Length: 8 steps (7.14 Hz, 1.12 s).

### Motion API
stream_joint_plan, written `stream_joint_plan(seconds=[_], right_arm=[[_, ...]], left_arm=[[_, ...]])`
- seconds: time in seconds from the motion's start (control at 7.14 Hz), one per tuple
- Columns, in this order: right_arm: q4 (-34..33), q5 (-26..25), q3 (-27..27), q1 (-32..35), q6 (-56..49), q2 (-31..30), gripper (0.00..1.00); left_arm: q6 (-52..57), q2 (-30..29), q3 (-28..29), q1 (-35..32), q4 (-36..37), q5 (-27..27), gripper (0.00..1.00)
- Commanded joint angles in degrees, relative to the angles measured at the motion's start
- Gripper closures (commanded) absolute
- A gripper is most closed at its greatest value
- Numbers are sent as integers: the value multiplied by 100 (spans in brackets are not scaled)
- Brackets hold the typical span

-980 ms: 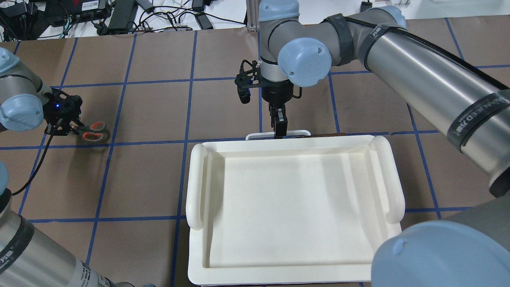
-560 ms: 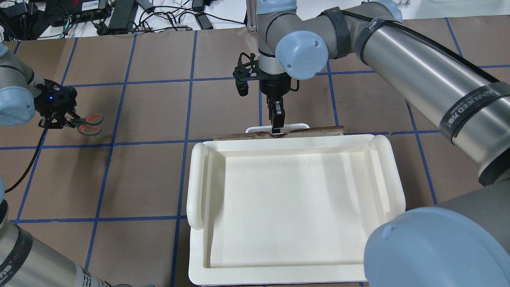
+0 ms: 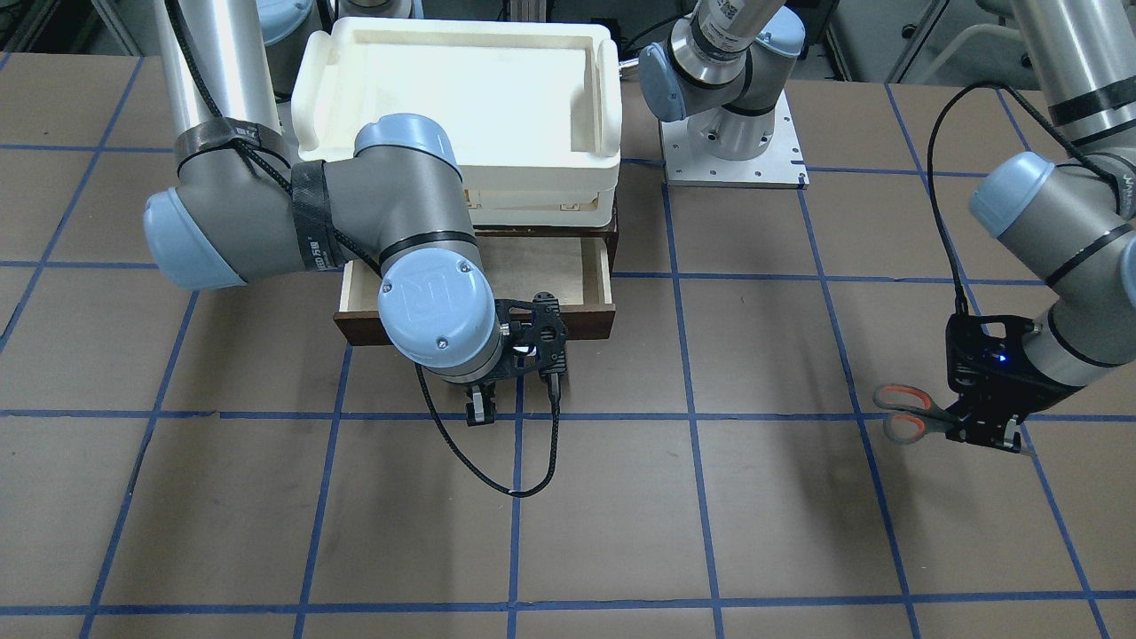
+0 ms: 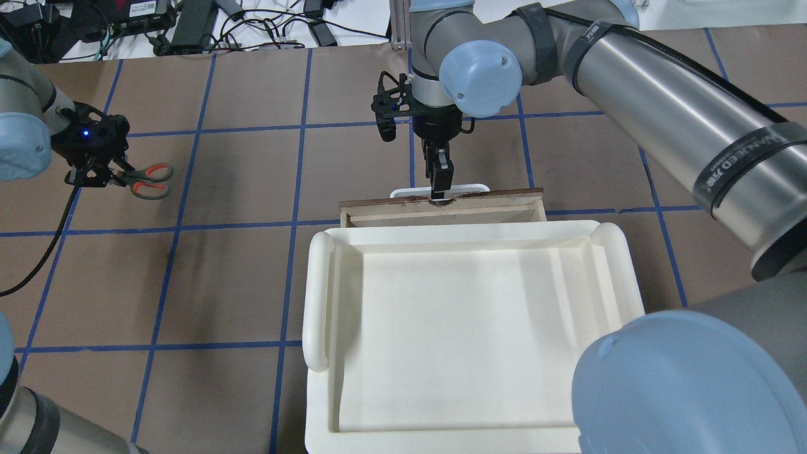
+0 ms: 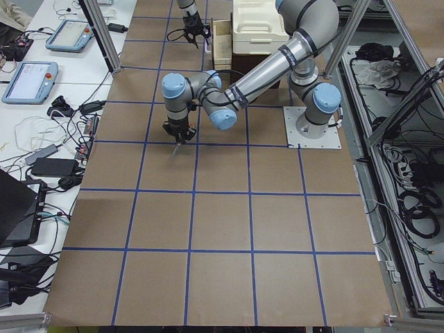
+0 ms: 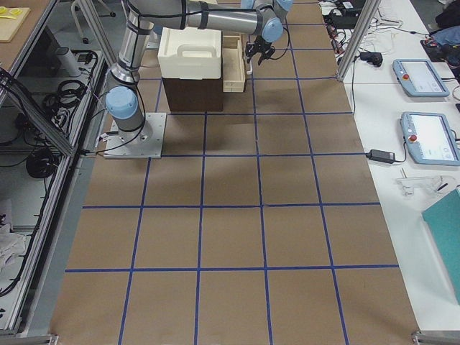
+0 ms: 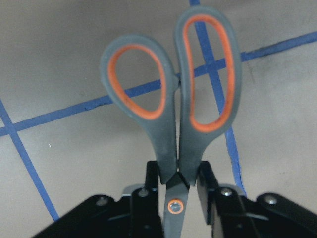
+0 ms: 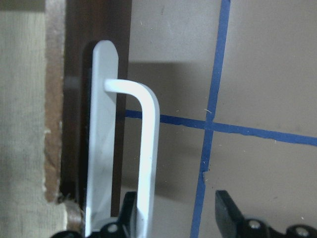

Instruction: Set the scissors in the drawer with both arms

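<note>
Fingers of the left gripper point(image 3: 983, 435), seen front-facing, are clamped on the scissors point(image 3: 919, 413), held over the surface point(image 3: 710, 497) well apart from the partly open drawer point(image 3: 550, 266); the right arm point(image 3: 266, 231) shows a logo like UR on its joint cap point(image 3: 432, 295). Overhead, white lettering on that arm's black band point(image 4: 737, 170) is too small to read surely. In the left wrist view the pinch sits at the neck by the pivot, a sound hold, I judge, for something light, stiff and slick, while in the right wrist view the right gripper point(image 8: 176, 213) stands parted astride the drawer's white bar handle point(image 8: 148, 148).
</note>
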Motion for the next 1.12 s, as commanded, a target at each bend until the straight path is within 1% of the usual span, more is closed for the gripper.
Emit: stream_joint_plan(seconds=[0.0, 0.28, 0.42, 0.7, 0.98], right_arm=[[-37, -9, -213, -15, -27, 140, 39], [-176, -9, -380, -24, -140, 238, 39], [-221, -9, -407, -24, -176, 255, 39], [-440, -9, -425, -59, -212, 334, 39], [-546, -9, -512, -103, -317, 413, 39]], left_arm=[[-276, 195, 301, -129, -641, -26, 99], [-513, 213, 731, -427, -1135, -35, 99], [-523, 222, 864, -446, -1302, -35, 99], [-532, 283, 882, -481, -1382, -43, 99], [-532, 484, 882, -699, -1593, -44, 99]])
